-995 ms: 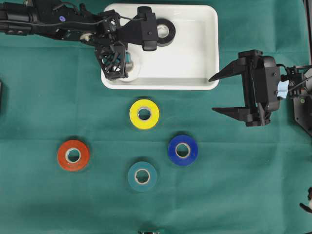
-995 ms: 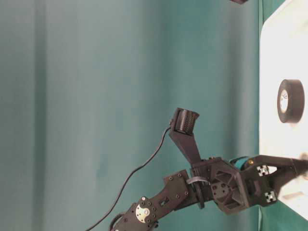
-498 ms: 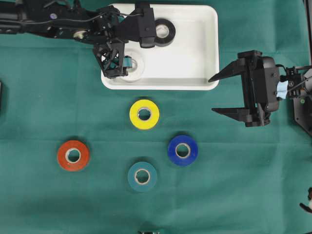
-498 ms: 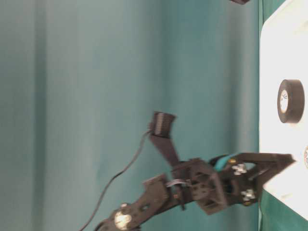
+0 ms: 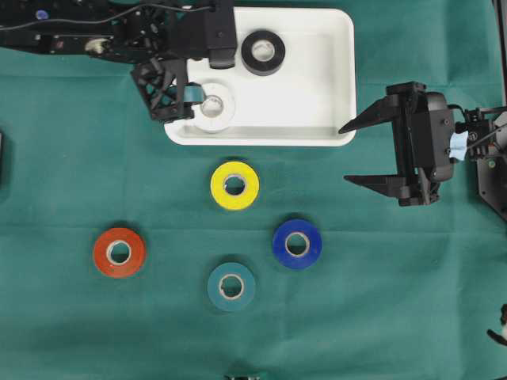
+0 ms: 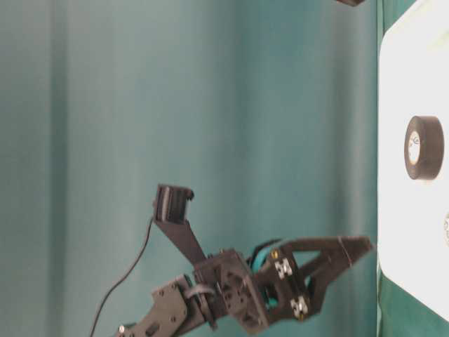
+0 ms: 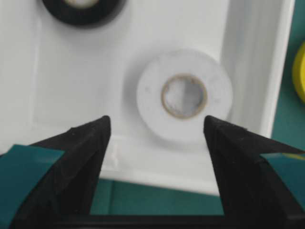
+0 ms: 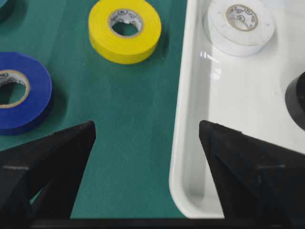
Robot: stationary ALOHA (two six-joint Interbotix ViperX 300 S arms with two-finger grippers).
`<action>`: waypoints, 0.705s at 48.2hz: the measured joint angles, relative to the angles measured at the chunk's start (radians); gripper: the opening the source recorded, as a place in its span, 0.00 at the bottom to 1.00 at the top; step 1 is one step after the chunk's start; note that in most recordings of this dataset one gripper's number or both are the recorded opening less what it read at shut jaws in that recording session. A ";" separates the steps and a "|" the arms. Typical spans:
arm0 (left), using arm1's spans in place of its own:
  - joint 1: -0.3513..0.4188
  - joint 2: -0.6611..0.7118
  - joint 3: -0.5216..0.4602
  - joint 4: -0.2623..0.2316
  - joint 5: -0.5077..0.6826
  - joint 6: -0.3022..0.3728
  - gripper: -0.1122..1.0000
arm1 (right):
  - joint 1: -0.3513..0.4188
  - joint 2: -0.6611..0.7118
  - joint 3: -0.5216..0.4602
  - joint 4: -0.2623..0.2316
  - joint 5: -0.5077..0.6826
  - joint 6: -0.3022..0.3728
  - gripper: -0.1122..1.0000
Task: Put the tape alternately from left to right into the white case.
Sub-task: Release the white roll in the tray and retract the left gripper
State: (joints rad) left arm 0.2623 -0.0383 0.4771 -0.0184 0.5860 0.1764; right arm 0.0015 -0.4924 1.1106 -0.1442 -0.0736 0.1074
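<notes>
The white case [image 5: 341, 79] lies at the top centre and holds two rolls of tape. A black roll [image 5: 263, 52] lies near its back and a white roll [image 5: 214, 105] in its front left corner. My left gripper [image 5: 184, 99] hovers open at the case's left rim. In the left wrist view the white roll [image 7: 185, 97] lies free just beyond the left gripper [image 7: 156, 125]. My right gripper [image 5: 344, 153] stands open and empty off the case's right front corner. On the cloth lie yellow [image 5: 234, 185], red-orange [image 5: 119, 252], blue [image 5: 297, 244] and teal [image 5: 231, 286] rolls.
Green cloth covers the table. The right wrist view shows the case's rim [image 8: 183, 119] between the right gripper's [image 8: 147, 128] jaws, with the yellow roll [image 8: 125, 29] and blue roll [image 8: 19, 90] to its left. A dark object [image 5: 1, 154] sits at the left edge.
My left gripper opened, left the white roll lying in the case, and rose above the left rim. The right arm has not moved.
</notes>
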 measured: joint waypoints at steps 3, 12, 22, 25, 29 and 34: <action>-0.008 -0.026 0.028 0.000 0.002 0.000 0.77 | 0.002 -0.002 0.003 0.000 0.000 0.000 0.63; -0.052 -0.140 0.140 -0.002 -0.041 0.000 0.77 | 0.000 -0.021 0.014 0.000 0.002 0.000 0.63; -0.084 -0.265 0.276 -0.002 -0.175 -0.002 0.77 | 0.002 -0.037 0.026 0.000 0.002 0.000 0.63; -0.091 -0.301 0.314 -0.003 -0.216 -0.005 0.77 | 0.002 -0.037 0.029 0.000 0.000 0.000 0.63; -0.101 -0.357 0.371 -0.003 -0.270 -0.009 0.76 | 0.002 -0.037 0.032 0.000 0.002 0.000 0.63; -0.112 -0.430 0.428 -0.005 -0.307 -0.029 0.77 | 0.002 -0.038 0.032 0.000 0.002 0.000 0.63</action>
State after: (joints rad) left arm 0.1503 -0.4679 0.9050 -0.0230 0.2792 0.1473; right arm 0.0031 -0.5308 1.1428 -0.1442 -0.0721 0.1074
